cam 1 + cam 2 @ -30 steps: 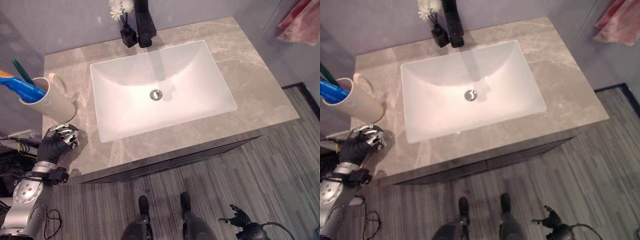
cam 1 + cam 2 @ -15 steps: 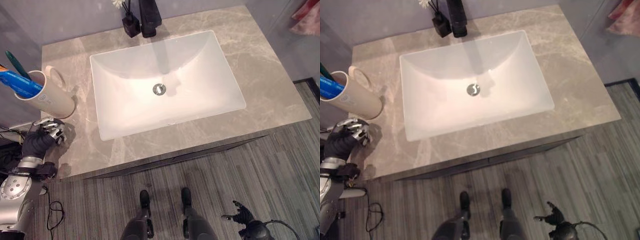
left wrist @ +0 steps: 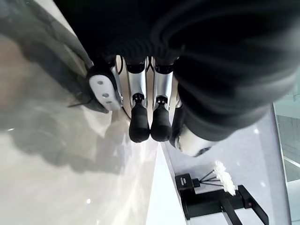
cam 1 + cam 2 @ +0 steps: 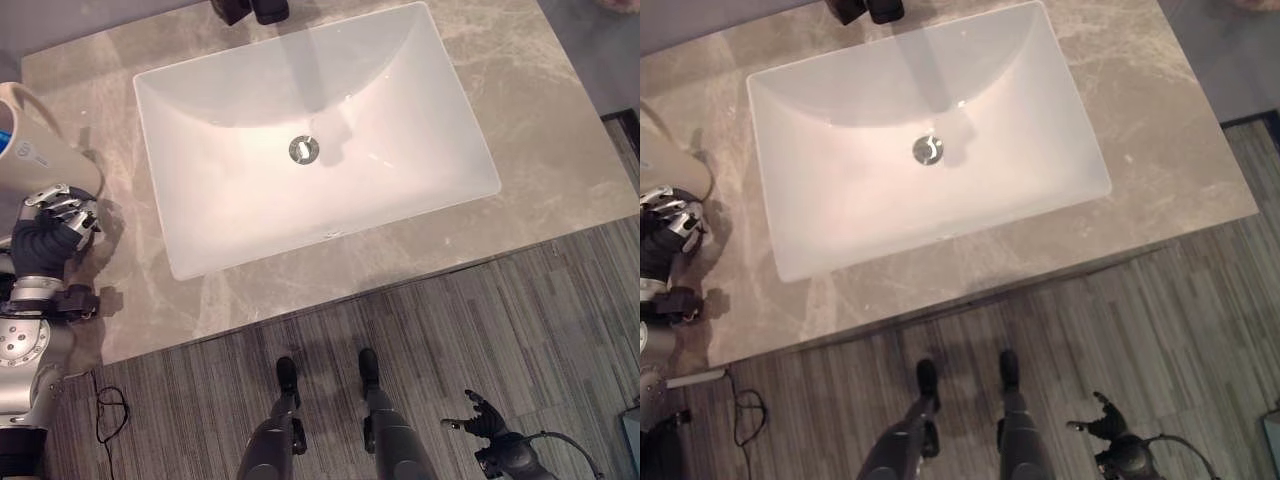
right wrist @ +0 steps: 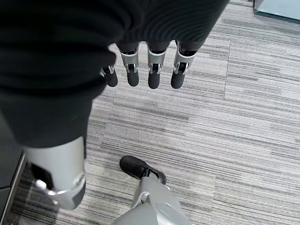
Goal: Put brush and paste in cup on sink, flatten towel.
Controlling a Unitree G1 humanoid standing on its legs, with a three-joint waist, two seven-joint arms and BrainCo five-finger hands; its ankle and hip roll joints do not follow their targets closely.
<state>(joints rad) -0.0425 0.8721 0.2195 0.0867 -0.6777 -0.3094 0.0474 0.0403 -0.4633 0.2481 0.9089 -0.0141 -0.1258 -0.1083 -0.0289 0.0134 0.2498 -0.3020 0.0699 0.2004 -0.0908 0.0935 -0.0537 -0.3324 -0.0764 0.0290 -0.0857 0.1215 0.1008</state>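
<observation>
A cream cup [image 4: 38, 160] stands on the counter's far left, cut by the view's edge, with a bit of blue paste [image 4: 5, 138] showing in its mouth. No brush can be made out. My left hand [image 4: 48, 228] rests just in front of the cup, apart from it, fingers relaxed and holding nothing; its fingertips [image 3: 139, 127] hang above the grey counter. My right hand [image 4: 482, 417] hangs low over the floor, fingers [image 5: 153, 75] straight and empty.
A white rectangular sink [image 4: 230, 215] with a metal drain [image 4: 303, 150] fills the middle of the grey marble counter [image 4: 545, 125]. A black faucet [image 4: 268, 9] stands behind it, by a small vase of white flowers [image 3: 224, 177]. Grey striped floor [image 4: 560, 330] lies in front.
The camera has tilted down and shifted, so the counter sits higher and the cup slides to the left edge. My left hand stays in front of the cup. My right hand stays low.
</observation>
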